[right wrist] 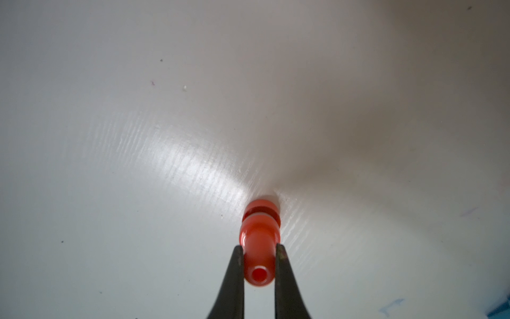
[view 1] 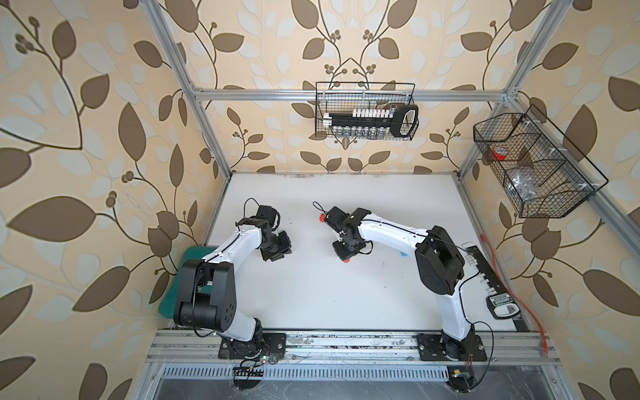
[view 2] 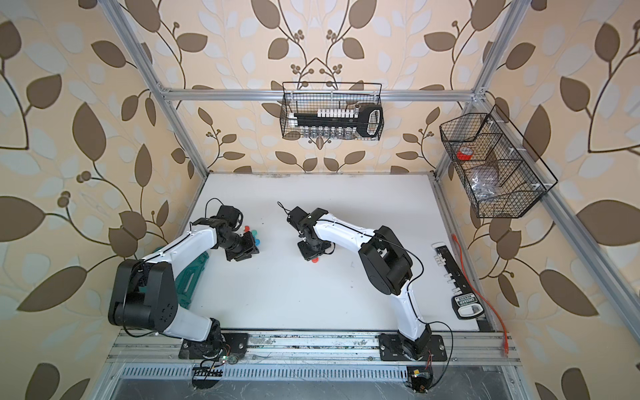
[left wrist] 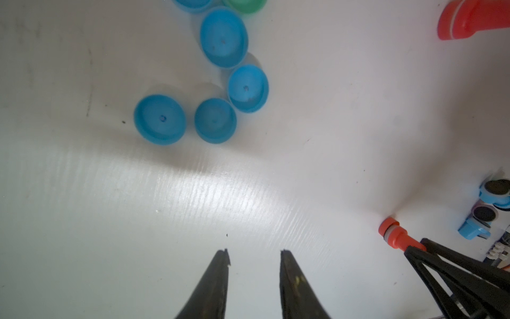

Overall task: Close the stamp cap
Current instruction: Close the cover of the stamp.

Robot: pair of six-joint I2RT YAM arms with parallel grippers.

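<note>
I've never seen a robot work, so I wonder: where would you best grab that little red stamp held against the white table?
Take the red stamp by its narrow stem, from above, one finger on each side. It stands roughly upright on the table, and its collar below is wider, so the grip cannot slip down. The right gripper grips it so.

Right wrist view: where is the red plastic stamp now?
The red plastic stamp is clamped by its narrow handle in the right gripper, wide end down on the white table; in a top view it peeks out under that gripper.
</note>
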